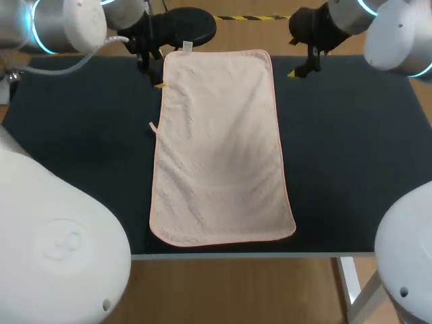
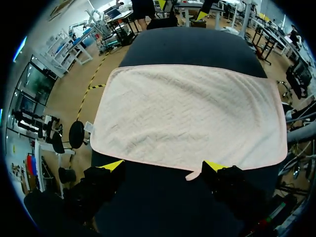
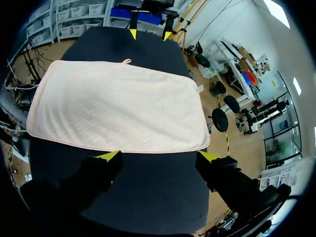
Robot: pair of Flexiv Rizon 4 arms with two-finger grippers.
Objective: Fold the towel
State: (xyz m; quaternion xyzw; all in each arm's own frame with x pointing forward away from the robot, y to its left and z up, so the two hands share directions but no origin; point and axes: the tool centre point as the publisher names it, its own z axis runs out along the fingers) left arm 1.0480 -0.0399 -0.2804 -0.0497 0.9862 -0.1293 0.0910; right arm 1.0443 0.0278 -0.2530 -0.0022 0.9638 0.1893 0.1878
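Note:
A pale pink towel [image 1: 219,148] lies flat and unfolded down the middle of the dark table [image 1: 81,121], its long side running from the far edge to the near edge. My left gripper [image 1: 152,71] hovers open beside the towel's far left corner. My right gripper [image 1: 305,66] stands open off the far right corner, apart from the cloth. In the left wrist view the towel [image 2: 187,113] spreads ahead of the open left gripper [image 2: 164,166], with its long hem by the yellow tips. The right wrist view has the towel [image 3: 118,106] just ahead of the open right gripper [image 3: 158,156]. Nothing is held.
A small loop tab [image 1: 153,127] sticks out from the towel's left hem, and a white label [image 1: 187,46] sits at its far corner. Bare dark tabletop [image 1: 351,148] flanks the towel on both sides. The towel's near hem lies close to the table's front edge [image 1: 236,255].

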